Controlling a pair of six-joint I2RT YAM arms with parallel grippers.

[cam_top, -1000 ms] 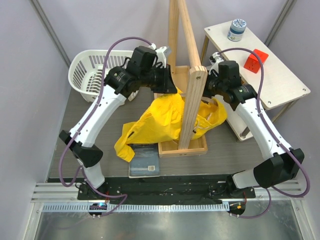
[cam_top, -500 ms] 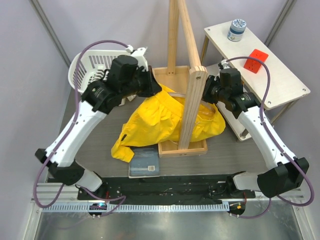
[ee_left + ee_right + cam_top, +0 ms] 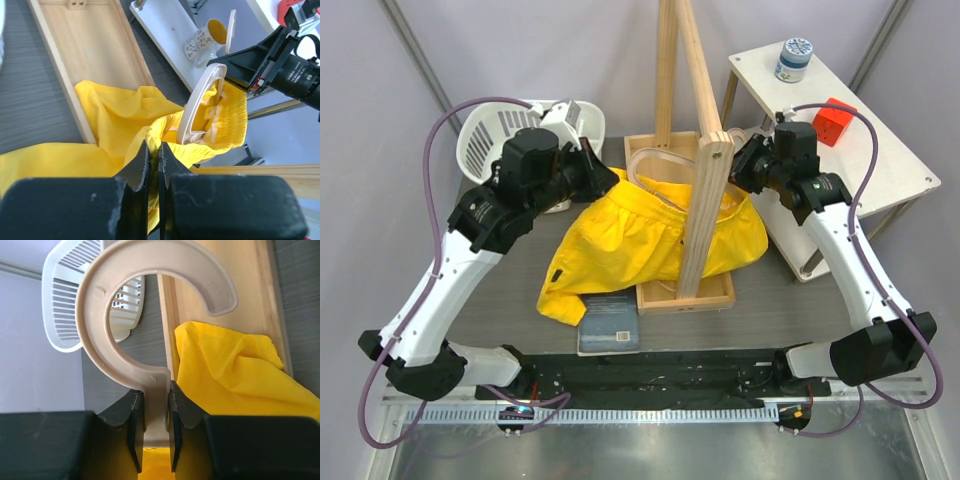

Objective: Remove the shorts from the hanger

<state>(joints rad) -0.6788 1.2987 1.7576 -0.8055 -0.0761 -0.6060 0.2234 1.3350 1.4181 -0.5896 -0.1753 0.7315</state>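
The bright yellow shorts (image 3: 620, 245) are spread out across the rack's tray and the table. Their waistband is still bunched round the pale hanger (image 3: 197, 107). My left gripper (image 3: 609, 184) is at the shorts' left upper edge and is shut on a fold of yellow fabric (image 3: 154, 150). My right gripper (image 3: 739, 172) is to the right of the rack's post, shut on the hanger's neck (image 3: 156, 395) just below the curved hook (image 3: 100, 305). Yellow cloth (image 3: 235, 375) hangs below that grip. Most of the hanger's loop shows above the fabric.
A thick upright wooden rack (image 3: 705, 200) rises from a wooden tray base (image 3: 685, 297) between the arms. At the back left stands a white basket (image 3: 485, 150). A white side table (image 3: 865, 165) on the right carries a red block (image 3: 833, 120) and a tin (image 3: 794, 58). A grey pad (image 3: 610, 325) lies near the front.
My left gripper closed on the shorts and drew back to the left, pulling the fabric out flatter and wider. My right gripper rose slightly with the hanger.
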